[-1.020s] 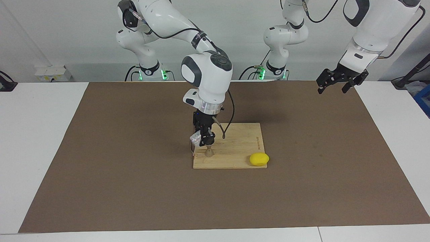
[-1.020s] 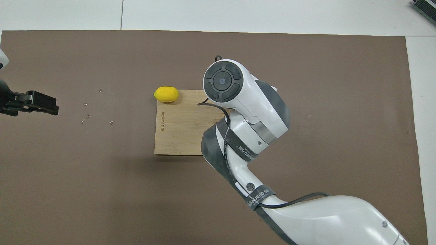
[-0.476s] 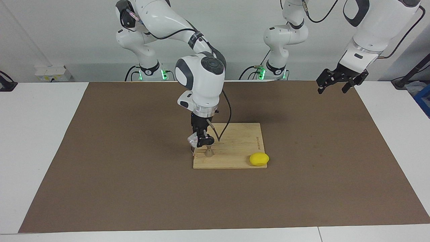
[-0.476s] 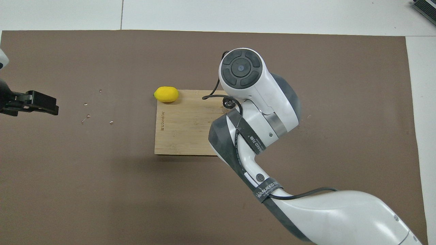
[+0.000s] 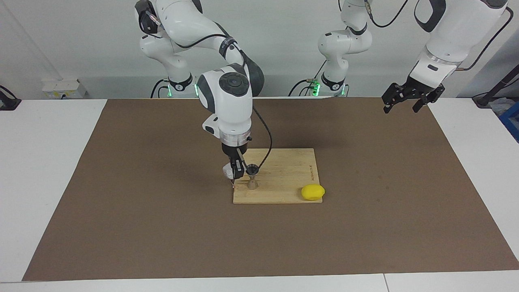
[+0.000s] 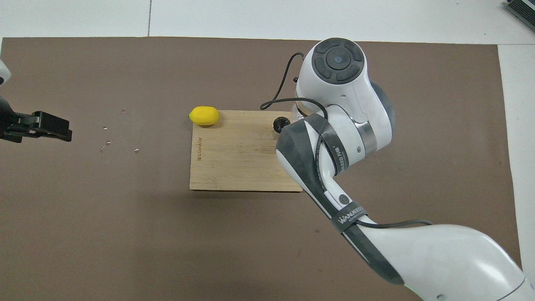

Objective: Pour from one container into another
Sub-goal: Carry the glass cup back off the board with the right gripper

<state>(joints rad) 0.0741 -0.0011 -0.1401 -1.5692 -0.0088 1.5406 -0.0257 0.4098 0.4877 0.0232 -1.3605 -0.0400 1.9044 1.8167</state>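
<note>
In the facing view you are seeing the right gripper (image 5: 236, 172) clenching the clear cup (image 5: 228, 172) just beside the steel jigger (image 5: 252, 180), which is standing on the cutting board (image 5: 284, 178) near the lemon (image 5: 312, 192), while the left gripper (image 5: 408, 98) is waiting released over the mat's corner. In the overhead view the right arm (image 6: 334, 138) is covering that grip, leaving you only the jigger's mouth (image 6: 281, 123), a sliver of cup (image 6: 296, 111) and the lemon (image 6: 203, 116).

Bright even light, soft shadows, sharp
</note>
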